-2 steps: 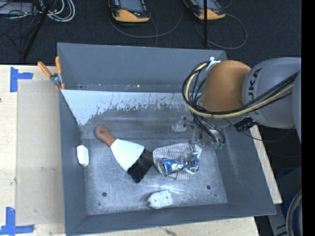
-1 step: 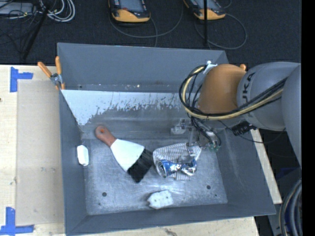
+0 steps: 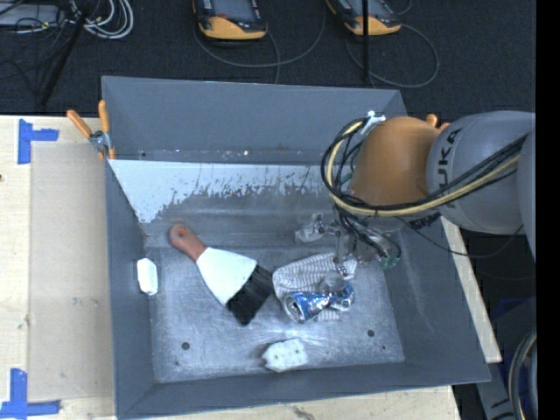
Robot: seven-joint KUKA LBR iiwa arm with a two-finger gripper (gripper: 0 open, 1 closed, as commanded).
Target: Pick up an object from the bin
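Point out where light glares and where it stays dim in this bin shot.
Camera view: glare washes a pale band across the bin's back wall; the crumpled blue-and-silver wrapper below the gripper glints; the floor beyond the bin's far rim lies dark.

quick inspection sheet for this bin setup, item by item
surface: grey metal bin, floor scuffed, bare metal between the things
job's things: silvery mesh wad and crumpled blue and silver wrapper, touching, right of centre, nearest the claw
clutter: brush with brown handle, white body and black bristles, lying flat left of centre; small white block by the left wall; white lump by the front wall
grippers: claw hangs over the mesh wad's right edge
cables: yellow and black cables looped round the orange wrist cover
surroundings: two orange and black devices and loose wires on the dark floor behind the bin
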